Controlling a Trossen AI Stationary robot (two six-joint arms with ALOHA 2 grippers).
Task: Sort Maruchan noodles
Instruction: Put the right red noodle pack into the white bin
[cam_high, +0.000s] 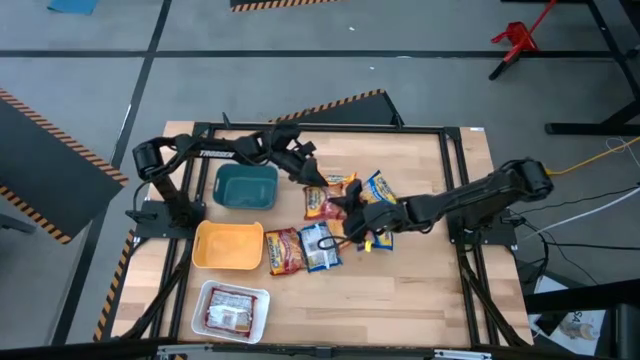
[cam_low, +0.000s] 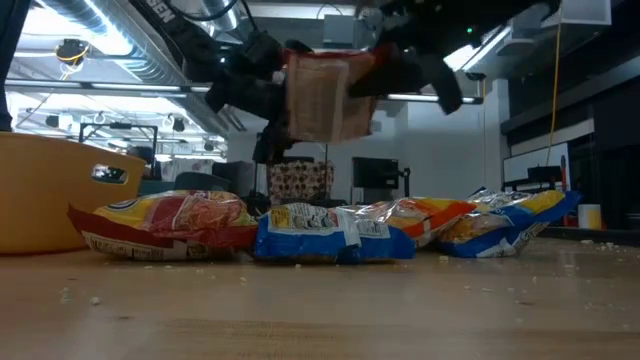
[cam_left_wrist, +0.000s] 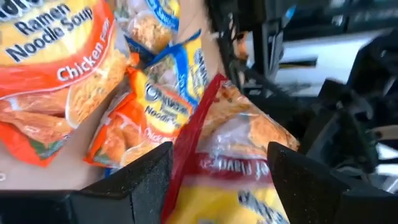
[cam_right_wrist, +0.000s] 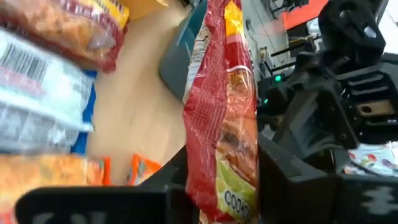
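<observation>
A red Maruchan noodle packet (cam_right_wrist: 224, 106) hangs in the air above the table's middle, with my right gripper (cam_right_wrist: 227, 190) shut on it; the low view shows it (cam_low: 325, 95) well above the packets that lie flat on the table. My left gripper (cam_left_wrist: 217, 180) is open just beyond the packet's far end (cam_high: 318, 195), one finger on either side of it. An orange packet (cam_high: 340, 183), a blue-and-yellow one (cam_high: 381, 187), a red-orange one (cam_high: 283, 250) and a blue one (cam_high: 320, 247) lie flat on the wood. My right gripper pinches the red packet's right side between its two fingers, which press on the packet's flat faces. They come nearly level from the table's right side. The packet stands on edge, lifted clear of the table. My left gripper: I cannot tell whether its fingers touch the packet.
A teal tray (cam_high: 245, 187), a yellow tray (cam_high: 228, 245) and a white tray (cam_high: 215, 325) holding a red packet stand down the table's left side. The near right of the table top (cam_high: 400, 300) is bare wood.
</observation>
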